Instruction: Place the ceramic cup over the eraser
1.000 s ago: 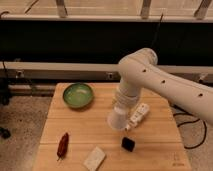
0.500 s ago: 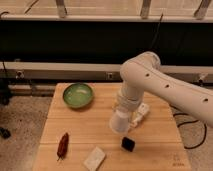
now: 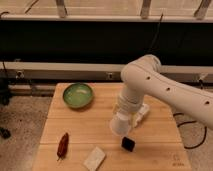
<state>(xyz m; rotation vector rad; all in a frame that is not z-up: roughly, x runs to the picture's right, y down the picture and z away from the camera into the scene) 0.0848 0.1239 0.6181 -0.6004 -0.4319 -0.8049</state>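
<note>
The ceramic cup (image 3: 120, 125) is small, white and tapered. It hangs at the end of my white arm (image 3: 150, 82) over the middle of the wooden table (image 3: 75, 125). My gripper (image 3: 134, 118) is shut on it, right beside it. A small black block (image 3: 128, 144) lies on the table just below and right of the cup. A flat white block (image 3: 95, 158) lies farther left near the front edge. I cannot tell which of the two is the eraser.
A green bowl (image 3: 78, 95) stands at the back left of the table. A dark red elongated object (image 3: 62, 145) lies at the front left. A black wall with rails runs behind the table. Cables hang at the right.
The arm has lowered and shifted slightly right and forward, carrying the cup closer to the black block. The things on the table have not moved.
</note>
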